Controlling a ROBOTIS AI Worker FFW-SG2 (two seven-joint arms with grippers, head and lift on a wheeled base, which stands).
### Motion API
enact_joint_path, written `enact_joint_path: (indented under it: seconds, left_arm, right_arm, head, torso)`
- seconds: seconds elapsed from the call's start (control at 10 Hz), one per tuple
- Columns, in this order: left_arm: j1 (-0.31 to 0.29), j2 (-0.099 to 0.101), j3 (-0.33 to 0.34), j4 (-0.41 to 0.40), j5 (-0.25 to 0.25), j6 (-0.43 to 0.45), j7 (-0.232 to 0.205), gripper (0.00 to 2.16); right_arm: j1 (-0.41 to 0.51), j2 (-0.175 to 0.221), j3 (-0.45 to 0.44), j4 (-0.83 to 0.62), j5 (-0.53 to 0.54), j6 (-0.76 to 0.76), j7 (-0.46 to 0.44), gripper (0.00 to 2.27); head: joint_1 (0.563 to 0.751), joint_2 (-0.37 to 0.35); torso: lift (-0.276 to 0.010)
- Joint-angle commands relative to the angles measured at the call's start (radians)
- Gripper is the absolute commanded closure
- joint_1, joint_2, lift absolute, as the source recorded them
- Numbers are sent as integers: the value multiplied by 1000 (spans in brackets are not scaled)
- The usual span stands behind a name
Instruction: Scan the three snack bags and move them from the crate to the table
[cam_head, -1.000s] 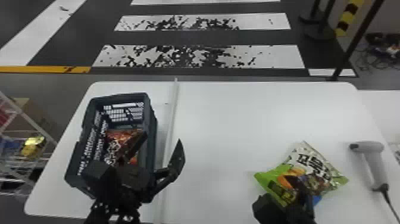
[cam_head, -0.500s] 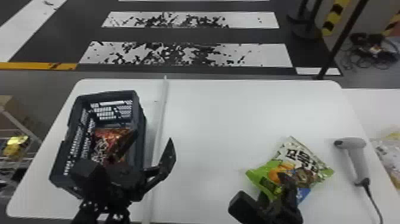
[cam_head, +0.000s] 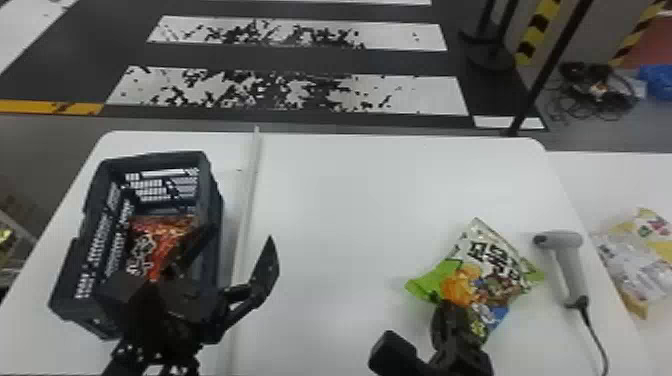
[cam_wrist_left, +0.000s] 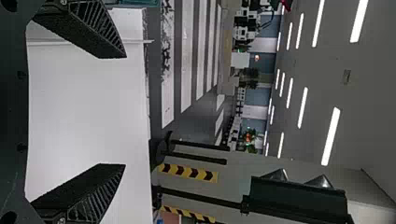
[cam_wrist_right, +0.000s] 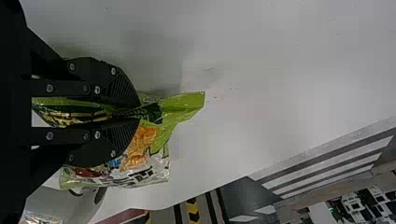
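Striped floor lies beyond the white table. My left gripper is spread wide at the crate, which contains the red snack bag; my right gripper grips the green snack bag.

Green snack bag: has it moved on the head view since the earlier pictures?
Yes. The green snack bag has shifted right, closer to the scanner.

The green-and-white snack bag, with the right end effector, has shifted right and slightly farther, closer to the scanner. The head view has turned right.
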Motion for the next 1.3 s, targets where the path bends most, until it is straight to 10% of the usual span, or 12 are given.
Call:
enact_joint_path:
  seconds: [0.0, 0.3, 0.5, 0.8, 1.2]
  left_arm:
    - [9, 2, 0, 2, 0, -18, -1, 36]
    - [17, 5, 0, 8, 3, -52, -1, 36]
    - [16, 0, -2, 10, 3, -55, -1, 36]
    - [8, -1, -3, 17, 3, -55, 1, 36]
    - [-18, 0, -3, 34, 0, -49, 1, 36]
  right_arm:
    - [24, -10, -2, -8, 1, -48, -14, 2243]
    - [162, -48, -120, -215, -109, -352, -30, 2243]
    - [243, -37, -299, -343, -439, -683, -1, 2243]
    - [284, 210, -655, -320, -1206, -913, 357, 2243]
    - [206, 251, -827, -80, -1576, -836, 423, 2243]
  head:
    - [695, -33]
    - [695, -1]
    - [695, 52]
    - [695, 88]
    - [695, -69]
  torso:
    - [-62]
    - [-62]
    - [-62]
    - [-62]
    - [-62]
